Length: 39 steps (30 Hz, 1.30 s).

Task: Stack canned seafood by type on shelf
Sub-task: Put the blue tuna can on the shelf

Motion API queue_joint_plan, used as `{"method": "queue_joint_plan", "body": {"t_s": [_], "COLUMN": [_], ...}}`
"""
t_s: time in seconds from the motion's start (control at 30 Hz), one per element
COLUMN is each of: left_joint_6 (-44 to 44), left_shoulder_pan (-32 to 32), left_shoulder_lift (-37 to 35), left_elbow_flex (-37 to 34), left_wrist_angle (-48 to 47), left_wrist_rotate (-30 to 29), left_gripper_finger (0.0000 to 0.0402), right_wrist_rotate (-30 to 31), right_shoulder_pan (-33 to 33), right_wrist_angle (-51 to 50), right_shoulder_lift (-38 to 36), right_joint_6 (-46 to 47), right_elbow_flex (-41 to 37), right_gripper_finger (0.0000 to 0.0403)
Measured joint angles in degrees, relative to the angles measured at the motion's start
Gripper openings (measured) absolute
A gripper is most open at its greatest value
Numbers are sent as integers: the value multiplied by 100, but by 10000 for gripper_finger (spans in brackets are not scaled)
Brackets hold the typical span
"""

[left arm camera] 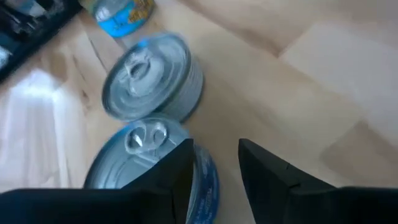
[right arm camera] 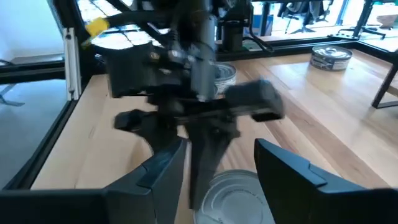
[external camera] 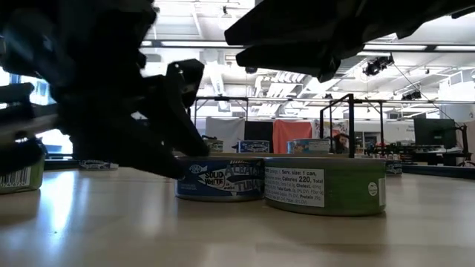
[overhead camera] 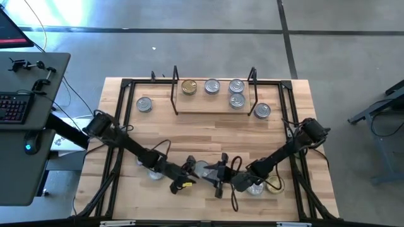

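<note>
Both grippers, left and right, gape empty; blue tin reads "Solid White Albacore Tuna"

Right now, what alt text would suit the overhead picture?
Two dark arms meet over tins at the near edge of a wooden table. At the far edge, four tins sit on a low shelf, with one more tin on either side.

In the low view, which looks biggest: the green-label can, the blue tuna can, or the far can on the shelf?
1. Green-label can, looks biggest.
2. Blue tuna can, a bit smaller, but it sits farther back, so the two may really match.
3. Far can on the shelf, looks smallest only because it is farthest away.
</note>
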Motion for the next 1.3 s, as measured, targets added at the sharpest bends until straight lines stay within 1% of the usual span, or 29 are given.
{"method": "queue_joint_plan", "body": {"t_s": [0.17,0.27,0.4,0.47,0.5,0.63,0.8,0.9,1.07,1.17,1.3], "left_joint_6": [171,263,271,251,200,-1,-71,-318,-711,-873,-1086], "left_shoulder_pan": [224,374,500,546,571,648,695,788,959,1034,1097], "left_shoulder_lift": [-44,-55,-52,-54,-65,-144,-421,-671,-958,-1008,-1010], "left_elbow_flex": [-6,1,-5,-4,-7,-22,-66,-152,-400,-470,-535], "left_wrist_angle": [-373,-627,-718,-718,-714,-572,-683,-632,-245,-14,145], "left_wrist_rotate": [-58,-92,-112,-106,-104,-114,-180,-204,-169,-159,-158], "left_gripper_finger": [101,83,37,12,7,5,1,1,0,0,0], "right_wrist_rotate": [-45,-124,-370,-337,-245,243,244,107,-361,-678,-715], "right_shoulder_pan": [2,2,2,2,2,-1,-136,-261,-561,-774,-941], "right_wrist_angle": [-2,-44,-231,-345,-355,-381,-490,-1103,-2645,-3290,-3818], "right_shoulder_lift": [0,0,0,0,0,-20,-60,-61,-61,-61,-63], "right_joint_6": [-55,-133,-319,-576,-691,-1046,-1357,-1284,-1326,-1679,-2464], "right_elbow_flex": [-2,-2,-2,-2,-2,-4,-4,91,690,1044,1213], "right_gripper_finger": [188,188,188,188,188,192,210,227,250,254,255]}}
